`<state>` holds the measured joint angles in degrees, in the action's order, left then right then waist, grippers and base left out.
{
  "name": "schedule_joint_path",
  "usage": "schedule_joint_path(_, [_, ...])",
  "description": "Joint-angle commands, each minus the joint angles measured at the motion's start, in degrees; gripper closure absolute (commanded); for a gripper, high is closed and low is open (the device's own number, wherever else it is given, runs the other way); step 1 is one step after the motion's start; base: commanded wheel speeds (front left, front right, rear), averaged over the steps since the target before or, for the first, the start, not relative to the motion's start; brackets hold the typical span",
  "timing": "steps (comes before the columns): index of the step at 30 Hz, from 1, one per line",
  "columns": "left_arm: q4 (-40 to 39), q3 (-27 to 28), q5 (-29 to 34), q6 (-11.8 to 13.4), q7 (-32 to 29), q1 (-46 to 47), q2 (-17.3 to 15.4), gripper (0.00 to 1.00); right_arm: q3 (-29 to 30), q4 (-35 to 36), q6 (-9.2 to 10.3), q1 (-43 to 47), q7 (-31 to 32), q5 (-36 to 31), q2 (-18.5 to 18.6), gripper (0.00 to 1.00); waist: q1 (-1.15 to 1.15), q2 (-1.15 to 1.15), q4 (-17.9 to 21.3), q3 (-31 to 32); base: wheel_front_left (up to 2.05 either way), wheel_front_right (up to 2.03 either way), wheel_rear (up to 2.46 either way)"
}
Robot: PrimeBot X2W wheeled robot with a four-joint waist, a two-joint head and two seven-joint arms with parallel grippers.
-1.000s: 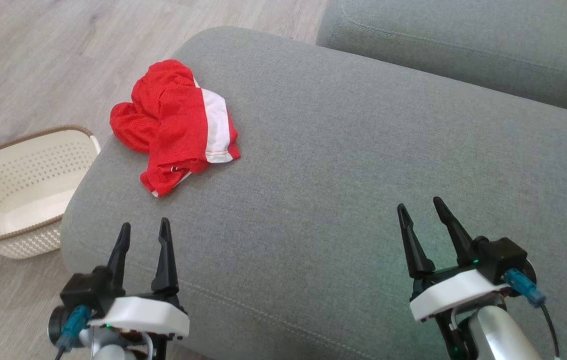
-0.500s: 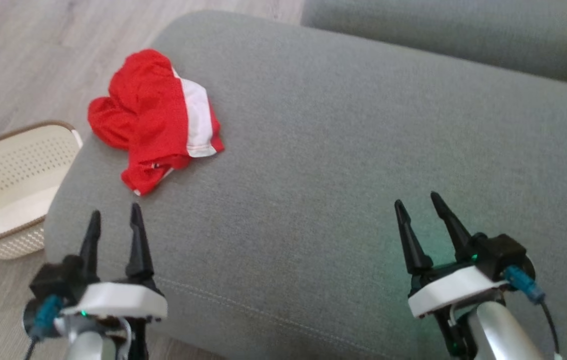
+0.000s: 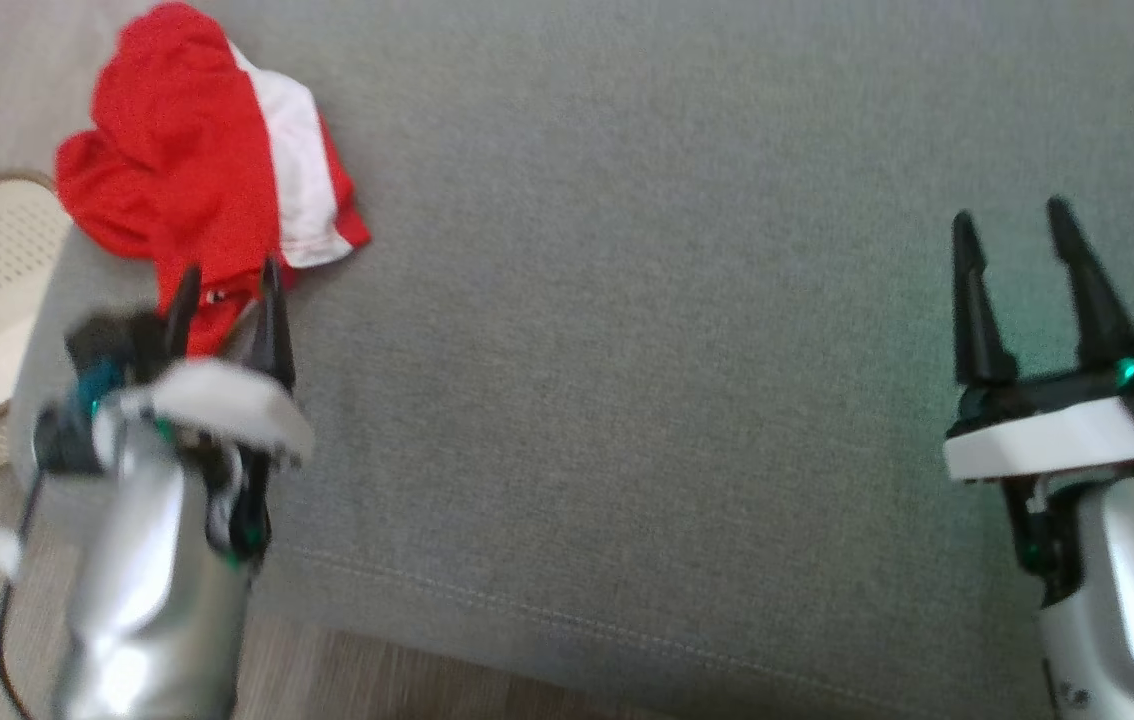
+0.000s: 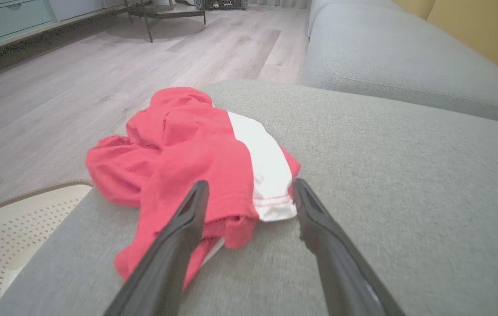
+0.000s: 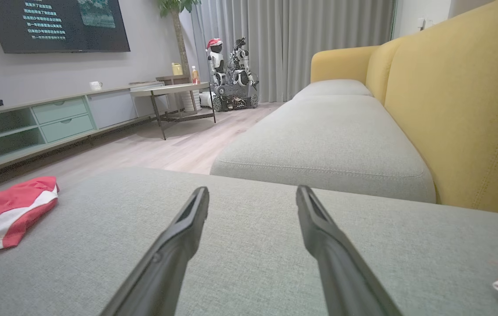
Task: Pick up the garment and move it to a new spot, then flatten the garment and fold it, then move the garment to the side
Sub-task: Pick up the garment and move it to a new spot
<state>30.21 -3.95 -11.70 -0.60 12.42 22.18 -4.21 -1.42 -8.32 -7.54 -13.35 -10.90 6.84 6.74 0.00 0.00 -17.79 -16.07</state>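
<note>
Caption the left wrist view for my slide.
Open left end effector poised before a crumpled red-and-white garment on a grey sofa cushion.

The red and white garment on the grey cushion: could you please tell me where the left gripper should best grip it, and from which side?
Probably the raised red fold at its near edge, beside the white band's hem. The garment lies crumpled, and that fold stands proud of the grey cushion, facing the open left gripper, so come low from the robot's side.
</note>
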Motion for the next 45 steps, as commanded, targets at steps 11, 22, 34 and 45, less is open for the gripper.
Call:
schedule_joint_path(11, [16.51,1.17,0.52,0.16,-7.33,20.0,-5.47,0.0,-1.08,9.9,0.05,-1.96,4.31,-0.75,2.8,0.0,0.0,0.0,2.85,-7.95,0.0,0.0,0.0])
schedule_joint_path(22, [28.68,0.87,-1.17,-1.68,-6.61,26.3,-5.81,1.0,-0.82,10.01,0.05,-2.43,4.34,-0.51,2.6,0.0,0.0,0.0,4.56,-7.75,0.0,0.0,0.0])
schedule_joint_path(34, [22.27,1.84,-2.37,-2.37,2.36,23.04,-6.07,1.0,-1.63,3.15,0.05,-1.69,0.04,0.45,-1.31,0.0,0.0,0.0,7.99,1.19,0.0,0.0,0.0])
schedule_joint_path(45, [11.47,-2.13,-1.53,-3.44,-0.32,19.53,-2.66,1.0,-2.07,-0.47,0.05,-2.16,-2.32,1.51,-3.24,0.0,0.0,0.0,13.37,4.42,0.0,0.0,0.0])
